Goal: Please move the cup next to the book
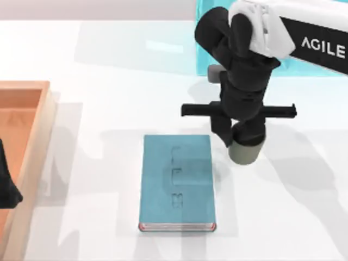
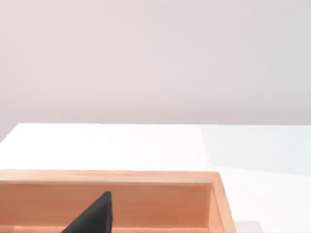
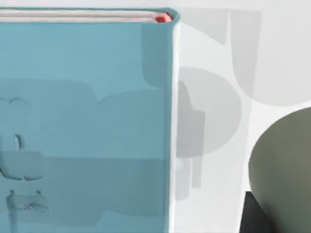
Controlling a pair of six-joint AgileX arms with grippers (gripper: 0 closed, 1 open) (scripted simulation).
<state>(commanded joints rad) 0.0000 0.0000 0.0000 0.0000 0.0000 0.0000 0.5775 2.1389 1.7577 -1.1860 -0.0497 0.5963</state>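
A: Any writing you can read?

B: On the right arm's black section, the letters "AGILE" run off the top view's edge. The book [image 1: 177, 182] has faint embossed marks down its teal cover, but I cannot read them.

A: Where is the right tool?

B: The right tool [image 1: 239, 142] hangs over the white bench [image 1: 109, 81], pointing down. The cup [image 1: 246, 152] sits directly under it, its olive-grey body showing just below the dark fingers.

A: Is the tool holding the cup?

B: It looks closed narrowly on the cup; in the right wrist view the cup's curved wall [image 3: 284, 170] sits right against a dark finger.

A: And the book, relative to that tool?

B: Just beside it, toward the top view's left, lying flat. A narrow strip of bench separates book and cup. The book's pale page edges and reddish rim [image 3: 163, 18] are at the end farther from the arm.

A: Anything behind the tool?

B: A light turquoise shelf unit [image 1: 204, 49], partly hidden by the arm.

A: The left tool?

B: The left tool [image 1: 6, 187] is parked well away at the bench's left edge, over a wooden tray [image 1: 38, 109]. I cannot tell whether it is open.
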